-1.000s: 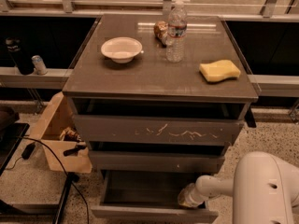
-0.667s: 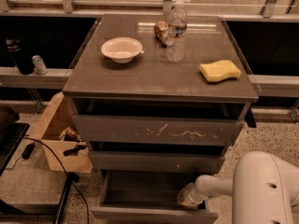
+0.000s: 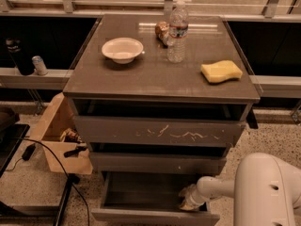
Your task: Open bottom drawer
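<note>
- We see a grey drawer unit whose flat top serves as a table point(image 3: 160, 81).
- On the table, a white bowl point(image 3: 122, 49) sits at the far left, a clear water bottle point(image 3: 177, 32) stands far centre, and a yellow sponge point(image 3: 221, 71) lies to the right.
- The bottom drawer point(image 3: 155, 216) is the lowest of three and stands open, its slim front nearer to us than the two fronts above.
- Above it are the middle front point(image 3: 157, 164) and the scratched top front point(image 3: 160, 132).
- The robot's white arm point(image 3: 265, 187) reaches in from the near right.
- The pincer point(image 3: 190, 199) sits inside the open drawer's right end, just behind its front; it is apart.
- A cardboard box point(image 3: 56, 131) sits on the floor to the left.
</note>
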`<state>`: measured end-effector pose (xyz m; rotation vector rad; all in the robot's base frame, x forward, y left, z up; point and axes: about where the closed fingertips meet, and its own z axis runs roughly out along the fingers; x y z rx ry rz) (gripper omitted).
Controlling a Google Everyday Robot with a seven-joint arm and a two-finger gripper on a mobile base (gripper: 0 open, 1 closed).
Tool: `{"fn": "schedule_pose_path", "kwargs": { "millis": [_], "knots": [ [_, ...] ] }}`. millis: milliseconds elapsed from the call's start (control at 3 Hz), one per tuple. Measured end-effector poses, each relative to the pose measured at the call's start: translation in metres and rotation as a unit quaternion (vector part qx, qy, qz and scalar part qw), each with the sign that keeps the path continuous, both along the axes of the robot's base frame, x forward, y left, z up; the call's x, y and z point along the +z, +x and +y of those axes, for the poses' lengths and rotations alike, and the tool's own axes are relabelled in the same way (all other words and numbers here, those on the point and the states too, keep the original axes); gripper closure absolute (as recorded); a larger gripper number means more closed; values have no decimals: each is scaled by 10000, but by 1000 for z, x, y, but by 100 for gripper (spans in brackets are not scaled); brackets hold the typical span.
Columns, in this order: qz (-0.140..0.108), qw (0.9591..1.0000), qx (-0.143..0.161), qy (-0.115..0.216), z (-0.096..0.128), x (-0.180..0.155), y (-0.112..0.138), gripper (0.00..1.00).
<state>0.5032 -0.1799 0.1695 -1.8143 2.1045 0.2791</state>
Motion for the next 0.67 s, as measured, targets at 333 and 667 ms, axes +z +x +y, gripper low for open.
{"fn": "schedule_pose_path", "kwargs": {
  "millis": [333, 667],
  "knots": [
    [10, 10000, 5, 4, 1, -1, -1, 0],
    [10, 10000, 5, 4, 1, -1, -1, 0]
  ]
}}
